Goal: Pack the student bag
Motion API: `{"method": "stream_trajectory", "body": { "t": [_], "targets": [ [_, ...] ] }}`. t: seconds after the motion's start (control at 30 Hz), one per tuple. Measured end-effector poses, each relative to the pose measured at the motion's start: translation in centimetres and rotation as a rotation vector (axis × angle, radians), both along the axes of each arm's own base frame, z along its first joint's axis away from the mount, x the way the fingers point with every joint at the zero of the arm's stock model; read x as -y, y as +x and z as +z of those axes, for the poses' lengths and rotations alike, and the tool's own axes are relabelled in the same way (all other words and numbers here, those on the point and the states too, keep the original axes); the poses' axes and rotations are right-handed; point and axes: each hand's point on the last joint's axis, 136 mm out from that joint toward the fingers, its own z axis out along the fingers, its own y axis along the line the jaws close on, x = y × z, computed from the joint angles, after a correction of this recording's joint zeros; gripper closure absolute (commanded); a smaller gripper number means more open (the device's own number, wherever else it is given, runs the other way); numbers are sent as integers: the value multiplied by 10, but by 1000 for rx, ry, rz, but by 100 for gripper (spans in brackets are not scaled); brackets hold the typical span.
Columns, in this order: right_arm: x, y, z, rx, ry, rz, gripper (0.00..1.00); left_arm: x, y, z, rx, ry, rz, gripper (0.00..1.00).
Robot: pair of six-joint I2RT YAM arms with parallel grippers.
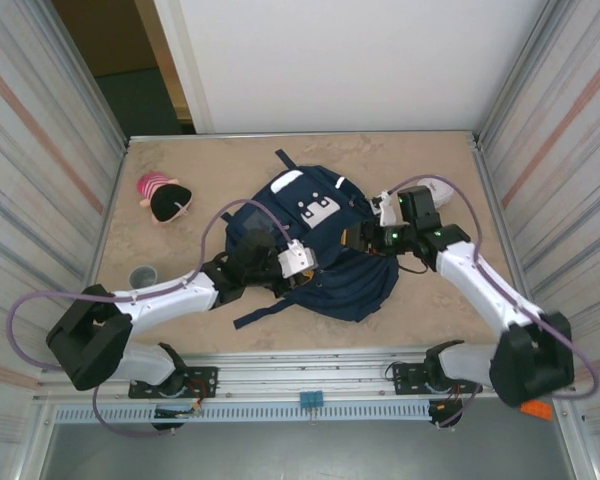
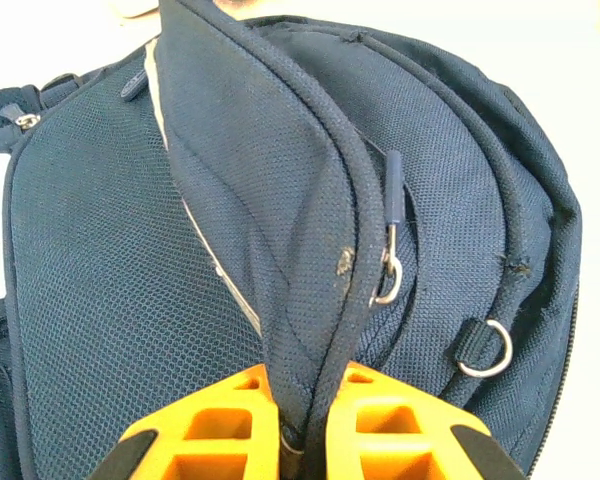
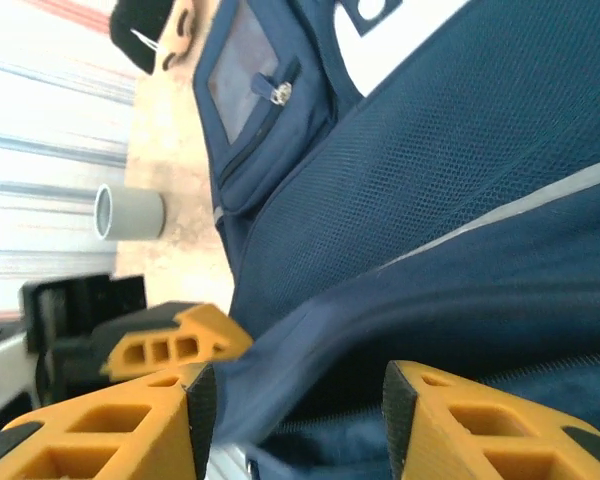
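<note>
The student bag (image 1: 315, 225) lies in the middle of the table, navy with white patches. My left gripper (image 1: 305, 265) is at its near left side. In the left wrist view it (image 2: 305, 432) is shut on a raised fold of the bag (image 2: 100, 260) along the zip edge, and a zip pull (image 2: 390, 205) hangs just beyond. My right gripper (image 1: 358, 240) is at the bag's right side. Its jaws (image 3: 300, 410) stand open, with loose blue fabric of the bag (image 3: 450, 170) lying between them, not pinched. An orange finger of the left gripper (image 3: 175, 340) shows close by.
A pink and black plush toy (image 1: 163, 197) lies at the far left of the table. A small grey cup (image 1: 143, 275) stands near the left arm, and the cup (image 3: 130, 212) also shows beside the bag in the right wrist view. Metal walls enclose the table.
</note>
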Motion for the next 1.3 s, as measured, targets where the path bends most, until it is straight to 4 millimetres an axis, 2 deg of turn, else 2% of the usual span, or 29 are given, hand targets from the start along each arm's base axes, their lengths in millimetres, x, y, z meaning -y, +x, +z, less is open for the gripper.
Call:
{"method": "stream_trajectory", "body": {
  "t": [0.1, 0.2, 0.27, 0.4, 0.7, 0.93, 1.17, 1.23, 1.3],
  "targets": [
    [2, -20, 25, 151, -57, 15, 50, -3, -1, 0, -53, -20, -7, 100],
    [-2, -45, 32, 233, -97, 56, 48, -3, -2, 4, -93, -40, -15, 100],
    [-6, -58, 27, 245, -123, 86, 47, -4, -2, 5, -116, -45, -20, 100],
    [-16, -73, 1, 216, -191, 158, 46, -4, -3, 6, -152, -51, -29, 100],
    [-33, -64, -42, 162, -301, 263, 44, -5, -9, 6, -195, -63, -59, 100],
    [-56, -57, -39, 171, -264, 350, 59, -5, -8, 6, -210, -61, -61, 100],
    [-65, -64, -35, 174, -228, 410, 84, -5, -6, 7, -218, -65, -64, 100],
    [-67, -66, -34, 174, -217, 431, 86, -5, -5, 7, -220, -65, -63, 100],
    [-70, -67, -33, 169, -213, 442, 83, -5, -5, 8, -219, -67, -63, 100]
  ]
}}
